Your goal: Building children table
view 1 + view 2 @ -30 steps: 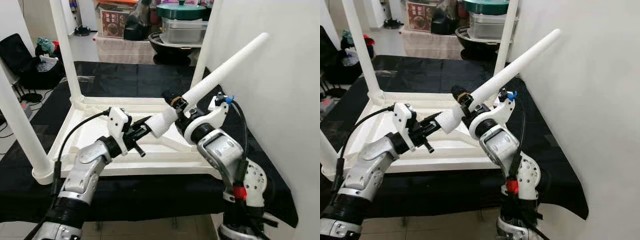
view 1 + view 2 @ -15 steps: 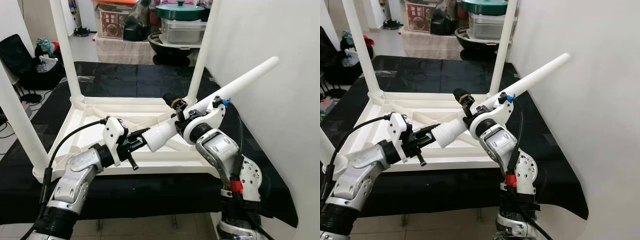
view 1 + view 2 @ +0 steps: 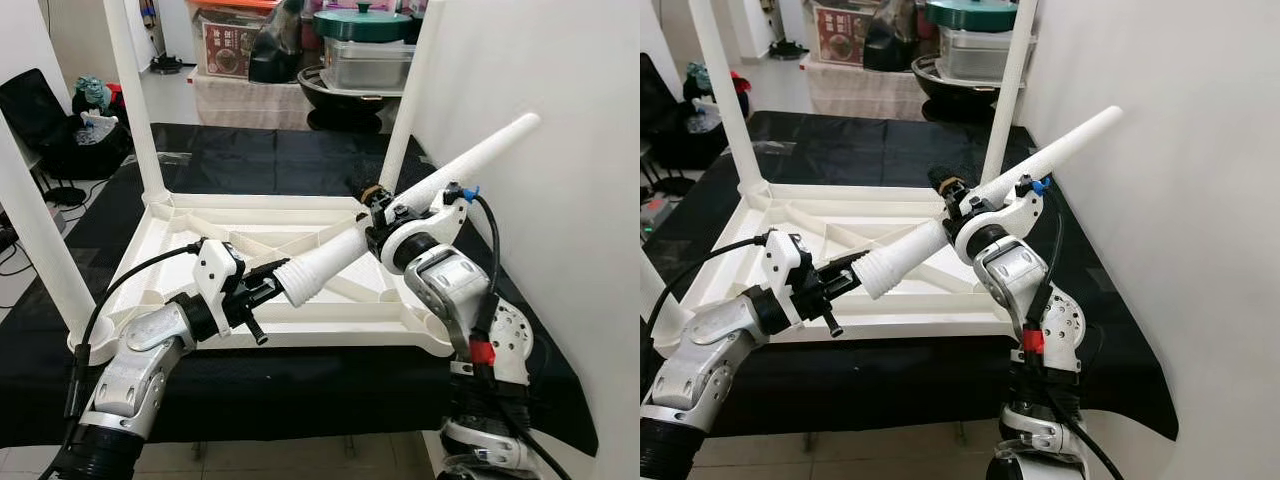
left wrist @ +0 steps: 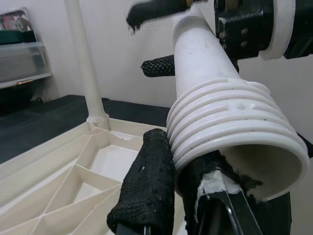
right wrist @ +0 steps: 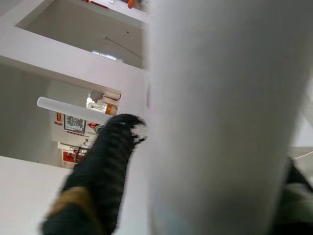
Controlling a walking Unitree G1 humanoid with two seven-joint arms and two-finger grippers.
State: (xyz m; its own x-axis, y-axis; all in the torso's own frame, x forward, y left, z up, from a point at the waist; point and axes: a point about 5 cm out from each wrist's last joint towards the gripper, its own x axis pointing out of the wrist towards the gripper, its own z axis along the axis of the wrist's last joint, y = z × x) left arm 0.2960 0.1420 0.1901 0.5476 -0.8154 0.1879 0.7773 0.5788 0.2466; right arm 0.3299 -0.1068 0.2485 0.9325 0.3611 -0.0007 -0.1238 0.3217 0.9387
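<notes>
Right gripper point(image 3: 375, 205) clamped mid-shaft on loose table leg point(image 3: 420, 196), left gripper point(image 3: 272, 287) pinching its threaded rim from just below (fingers closed on the lip). Best to swing threaded end down to empty corner socket point(image 3: 437, 327) below right gripper, square it to upturned tabletop point(image 3: 180, 255), then twist in

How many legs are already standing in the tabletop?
3: far left, far right, near left. A fourth leg is loose, held by both grippers, left and right.
</notes>
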